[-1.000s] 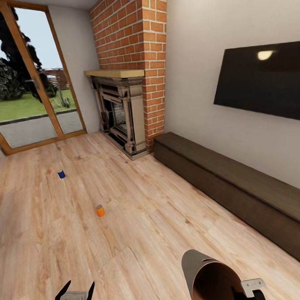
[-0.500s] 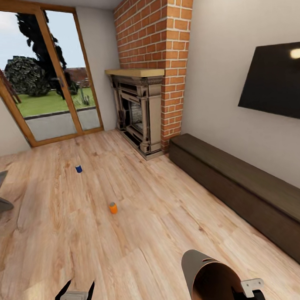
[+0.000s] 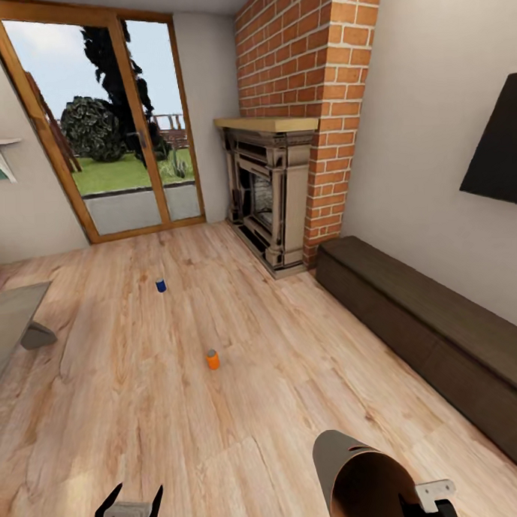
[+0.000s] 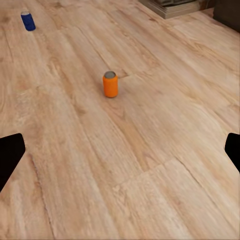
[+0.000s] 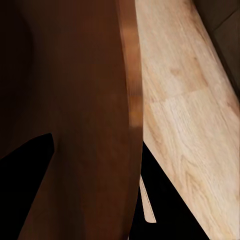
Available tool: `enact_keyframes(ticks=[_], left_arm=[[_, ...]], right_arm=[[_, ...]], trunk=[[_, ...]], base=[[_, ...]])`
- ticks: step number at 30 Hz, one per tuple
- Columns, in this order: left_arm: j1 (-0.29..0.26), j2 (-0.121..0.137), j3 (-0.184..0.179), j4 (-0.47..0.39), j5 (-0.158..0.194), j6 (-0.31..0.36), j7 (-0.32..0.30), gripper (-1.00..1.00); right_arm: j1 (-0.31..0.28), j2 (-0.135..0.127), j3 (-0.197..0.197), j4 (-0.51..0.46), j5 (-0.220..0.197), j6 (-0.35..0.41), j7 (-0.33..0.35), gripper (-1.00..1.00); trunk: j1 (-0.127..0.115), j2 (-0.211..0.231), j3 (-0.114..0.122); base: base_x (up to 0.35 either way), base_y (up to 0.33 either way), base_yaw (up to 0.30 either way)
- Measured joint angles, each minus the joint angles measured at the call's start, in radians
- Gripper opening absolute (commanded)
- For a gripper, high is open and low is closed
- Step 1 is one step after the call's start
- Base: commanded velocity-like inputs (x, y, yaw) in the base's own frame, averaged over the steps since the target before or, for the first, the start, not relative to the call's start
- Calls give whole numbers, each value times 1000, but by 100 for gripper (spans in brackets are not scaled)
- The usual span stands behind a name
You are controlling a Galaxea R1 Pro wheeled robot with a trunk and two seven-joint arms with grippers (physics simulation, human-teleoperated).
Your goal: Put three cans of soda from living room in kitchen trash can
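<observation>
Two cans of soda stand upright on the wood-plank floor of the living room: an orange can nearer me and a dark blue can farther off toward the glass doors. My left gripper hangs open low at the near left, well short of the orange can, with nothing between its fingers. My right gripper is shut on the wall of the tash can, which is held tilted; its copper-brown inside faces the wrist camera.
A brick fireplace stands ahead, with a long low dark cabinet along the right wall under a black TV. Glass doors lie at the far end. A grey low table sits at the left edge.
The whole view has swung left, so the room's things have shifted right in the picture and the grey table has come into view. Both grippers and the held bin look unchanged.
</observation>
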Motion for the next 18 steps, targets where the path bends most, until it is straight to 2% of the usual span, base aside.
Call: enact_keyframes(ticks=[5, 12, 18], left_arm=[[0, 0, 0, 0, -1, 1, 0, 100], [-1, 0, -1, 6, -2, 5, -4, 100], [-2, 0, -1, 25, -3, 7, -7, 100]], right_arm=[[0, 0, 0, 0, 0, 0, -1, -100], [0, 0, -1, 0, 0, 0, 0, -100], [0, 0, -1, 0, 0, 0, -1, -100]], trunk=[[0, 0, 0], [0, 0, 0], [0, 0, 0]], base=[[285, -177, 125], [290, -168, 22], [315, -46, 2]])
